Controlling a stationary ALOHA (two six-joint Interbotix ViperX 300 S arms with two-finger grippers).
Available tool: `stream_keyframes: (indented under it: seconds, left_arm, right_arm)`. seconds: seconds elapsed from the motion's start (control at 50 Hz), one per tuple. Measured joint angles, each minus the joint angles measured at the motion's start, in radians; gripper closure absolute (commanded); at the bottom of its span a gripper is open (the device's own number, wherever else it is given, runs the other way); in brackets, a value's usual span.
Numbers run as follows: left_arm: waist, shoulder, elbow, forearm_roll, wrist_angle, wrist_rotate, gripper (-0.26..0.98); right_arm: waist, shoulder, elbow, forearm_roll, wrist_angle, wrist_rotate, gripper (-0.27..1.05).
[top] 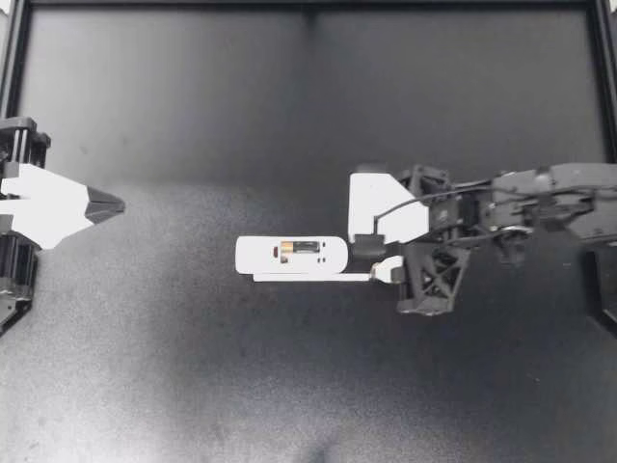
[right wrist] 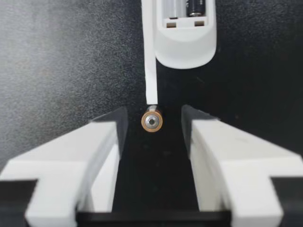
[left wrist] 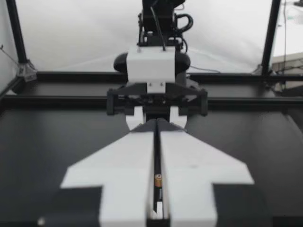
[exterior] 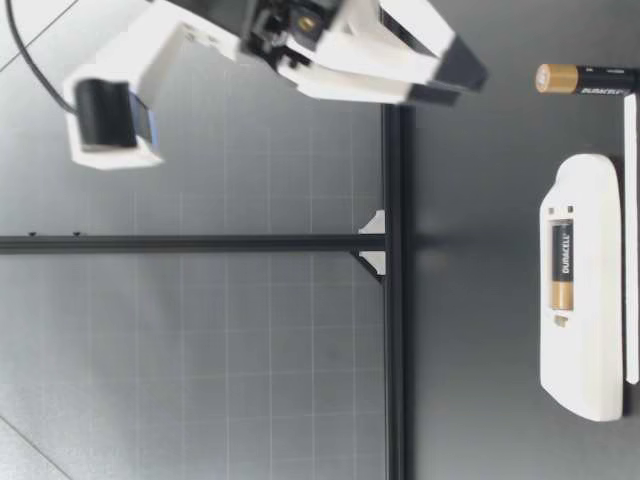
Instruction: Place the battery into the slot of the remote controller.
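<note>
The white remote (top: 289,256) lies mid-table, face down, with one battery (top: 299,249) in its slot. A second battery (exterior: 585,78) appears to stand on end just past the remote's end, gold tip up, its lower end out of the low view. My right gripper (top: 378,260) hangs over it, open. In the right wrist view the battery (right wrist: 152,121) shows end-on between the fingers (right wrist: 109,137), touching neither. The top view hides this battery under the gripper. My left gripper (top: 114,204) is shut and empty at the table's left edge, far from the remote.
A thin white strip (top: 308,278) lies along the remote's near side, its end right beside the loose battery. Black frame rails (top: 308,5) border the dark table at the back and sides.
</note>
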Motion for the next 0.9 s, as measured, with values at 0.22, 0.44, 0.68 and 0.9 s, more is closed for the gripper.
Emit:
stream_keyframes:
  seconds: [0.22,0.44,0.68,0.9]
  left_arm:
    - [0.000,0.000,0.000,0.000,0.000,0.000,0.84]
    - [0.000,0.000,0.002,-0.002,0.000,0.000,0.84]
    - [0.000,0.000,0.003,0.000,0.002,0.000,0.84]
    - [0.000,0.000,0.009,-0.002,0.000,0.000,0.84]
  right_arm:
    - [0.006,0.051,-0.005,0.000,-0.006,0.000,0.30]
    - [0.008,0.081,-0.005,0.000,-0.006,0.002,0.30]
    - [0.008,0.109,-0.005,-0.017,-0.006,0.000,0.31]
    - [0.008,0.114,-0.005,-0.020,-0.006,0.000,0.40]
